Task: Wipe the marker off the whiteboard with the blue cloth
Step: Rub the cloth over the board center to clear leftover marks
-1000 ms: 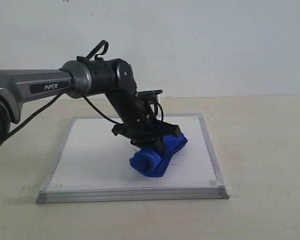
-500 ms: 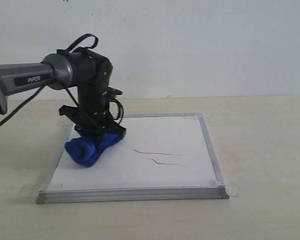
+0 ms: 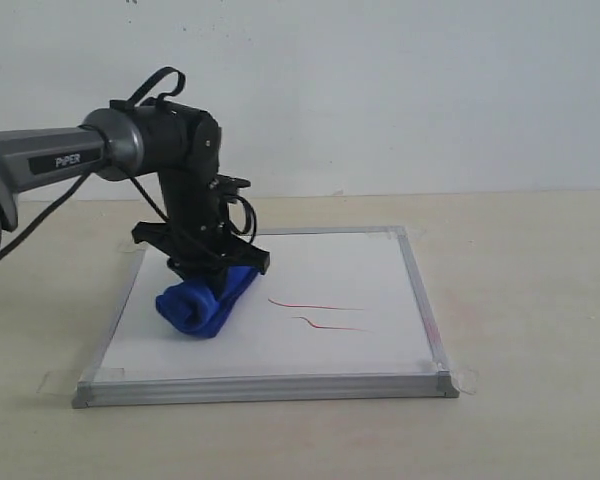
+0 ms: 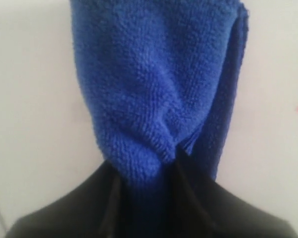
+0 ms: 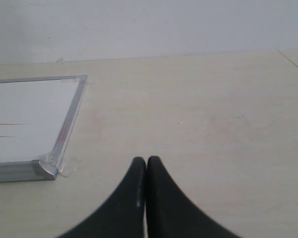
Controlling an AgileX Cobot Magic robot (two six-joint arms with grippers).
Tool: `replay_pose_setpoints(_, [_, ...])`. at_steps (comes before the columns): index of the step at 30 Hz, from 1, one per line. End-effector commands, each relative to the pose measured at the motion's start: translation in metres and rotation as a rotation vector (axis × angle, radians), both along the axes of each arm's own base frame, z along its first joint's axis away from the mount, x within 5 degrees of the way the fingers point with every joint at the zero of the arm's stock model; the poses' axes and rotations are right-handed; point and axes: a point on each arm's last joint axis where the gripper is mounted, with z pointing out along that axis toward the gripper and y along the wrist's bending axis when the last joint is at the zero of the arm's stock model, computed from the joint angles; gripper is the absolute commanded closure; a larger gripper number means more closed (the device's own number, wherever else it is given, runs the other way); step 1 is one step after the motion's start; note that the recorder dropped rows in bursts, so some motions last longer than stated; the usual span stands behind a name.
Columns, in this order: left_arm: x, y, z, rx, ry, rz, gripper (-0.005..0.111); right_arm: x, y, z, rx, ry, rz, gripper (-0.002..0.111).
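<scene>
Clearly the left gripper (image 3: 212, 268) is clamped on the middle of the blue cloth (image 3: 205, 300). In the left wrist view its black fingers (image 4: 213, 213) pinch the towel's narrowed waist, and the thick free part of the roll reaches out ahead of the fingertips. Held this way, the loose bulk lies on the whiteboard (image 3: 330, 270) and serves as the wiping pad, while the arm leans down from above, seemingly to press it onto the white surface.

The cloth sits under and just ahead of that gripper. Two thin red marker lines (image 3: 315, 306) lie on the board beside the gripper, toward the right arm's side, near the cloth but apart from it. I can find no third line here. By my reading, the wipe is partly done and the next stroke has to carry the pad across those two lines.

The right gripper (image 5: 146, 161) has its fingers pressed together on nothing. It hangs over the bare table (image 5: 198, 114), with the board's taped corner off to one side, probably parked there to keep out of the sweep.
</scene>
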Motion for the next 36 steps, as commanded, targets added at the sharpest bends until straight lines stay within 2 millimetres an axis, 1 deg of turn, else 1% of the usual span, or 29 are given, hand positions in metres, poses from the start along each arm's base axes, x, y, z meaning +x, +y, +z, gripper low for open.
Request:
replay_pose_setpoints(1, [-0.019, -0.066, -0.028, -0.117, 0.054, -0.088, 0.103, 0.0, 0.0, 0.001, -0.003, -0.008, -0.005, 0.108])
replay_pose_setpoints(5, [-0.039, -0.112, -0.036, -0.142, 0.059, -0.196, 0.103, 0.0, 0.0, 0.001, -0.003, -0.008, -0.005, 0.108])
replay_pose_setpoints(10, [-0.067, -0.163, -0.035, -0.162, 0.037, -0.314, 0.103, 0.0, 0.0, 0.001, -0.003, -0.008, -0.005, 0.108])
replay_pose_setpoints(13, [-0.083, -0.189, -0.033, -0.216, 0.039, -0.394, 0.103, 0.0, 0.0, 0.001, -0.003, -0.008, -0.005, 0.108])
replay_pose_setpoints(14, [-0.092, -0.202, -0.032, -0.272, 0.047, -0.429, 0.103, 0.0, 0.0, 0.001, -0.003, -0.008, -0.005, 0.108])
replay_pose_setpoints(16, [-0.1, -0.213, -0.031, -0.299, 0.044, -0.474, 0.103, 0.0, 0.0, 0.001, -0.003, -0.008, -0.005, 0.108])
replay_pose_setpoints(17, [-0.1, -0.214, -0.031, -0.3, 0.037, -0.485, 0.103, 0.0, 0.0, 0.001, -0.003, -0.008, -0.005, 0.108])
replay_pose_setpoints(19, [-0.092, -0.206, -0.032, -0.253, 0.005, -0.512, 0.103, 0.0, 0.0, 0.001, -0.003, -0.008, -0.005, 0.108])
replay_pose_setpoints(20, [-0.079, -0.191, -0.033, -0.19, -0.031, -0.509, 0.103, 0.0, 0.0, 0.001, -0.003, -0.008, -0.005, 0.108])
replay_pose_setpoints(21, [-0.071, -0.181, -0.033, -0.161, -0.049, -0.488, 0.103, 0.0, 0.0, 0.001, -0.003, -0.008, -0.005, 0.108])
replay_pose_setpoints(23, [-0.036, -0.13, -0.033, -0.075, -0.097, -0.323, 0.103, 0.0, 0.0, 0.001, -0.003, -0.008, -0.005, 0.108])
replay_pose_setpoints(24, [-0.026, -0.112, -0.033, -0.049, -0.108, -0.274, 0.103, 0.0, 0.0, 0.001, -0.003, -0.008, -0.005, 0.108])
replay_pose_setpoints(25, [-0.014, -0.087, -0.033, -0.021, -0.113, -0.192, 0.103, 0.0, 0.0, 0.001, -0.003, -0.008, -0.005, 0.108])
replay_pose_setpoints(26, [-0.007, -0.068, -0.033, -0.007, -0.109, -0.134, 0.103, 0.0, 0.0, 0.001, -0.003, -0.008, -0.005, 0.108])
replay_pose_setpoints(27, [0.0, -0.046, -0.033, 0.005, -0.09, -0.066, 0.103, 0.0, 0.0, 0.001, -0.003, -0.008, -0.005, 0.108])
replay_pose_setpoints(29, [0.005, -0.013, -0.034, 0.022, -0.04, 0.02, 0.103, 0.0, 0.0, 0.001, -0.003, -0.008, -0.005, 0.108])
replay_pose_setpoints(31, [0.006, -0.003, -0.035, 0.025, -0.012, 0.045, 0.103, 0.0, 0.0, 0.001, -0.003, -0.008, -0.005, 0.108])
replay_pose_setpoints(32, [0.005, -0.002, -0.035, 0.027, -0.007, 0.047, 0.103, 0.0, 0.0, 0.001, -0.003, -0.008, -0.005, 0.108])
replay_pose_setpoints(34, [0.005, -0.005, -0.035, -0.002, -0.005, 0.057, 0.103, 0.0, 0.0, 0.001, -0.003, -0.008, -0.005, 0.108])
replay_pose_setpoints(36, [0.005, -0.016, -0.035, -0.064, -0.017, 0.054, 0.103, 0.0, 0.0, 0.001, -0.003, -0.008, -0.005, 0.108])
